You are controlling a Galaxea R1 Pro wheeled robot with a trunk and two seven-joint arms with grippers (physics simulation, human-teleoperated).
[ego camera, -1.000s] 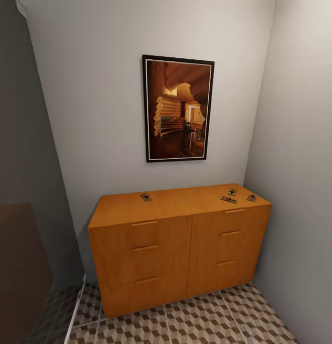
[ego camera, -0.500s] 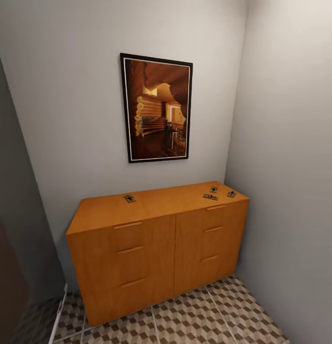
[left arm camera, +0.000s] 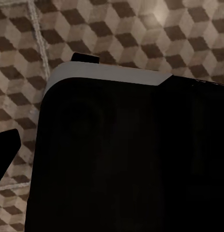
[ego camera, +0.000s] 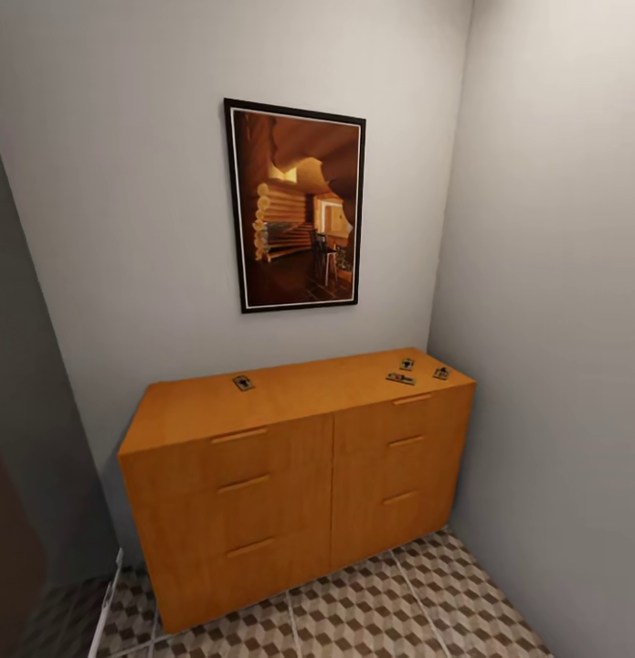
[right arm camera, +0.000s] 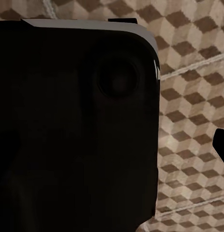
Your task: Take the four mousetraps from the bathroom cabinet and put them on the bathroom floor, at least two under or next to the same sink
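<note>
Mousetraps all four on top of the cabinet: one left of centre, three clustered at the right rear corner. None moved yet, so we've got every pick and the sink placement left. Bathroom floor is cube-pattern tile; grey-walled alcove, framed picture above. Claw state: we cannot tell for either arm, wrist views mostly blocked by dark housing.
</note>
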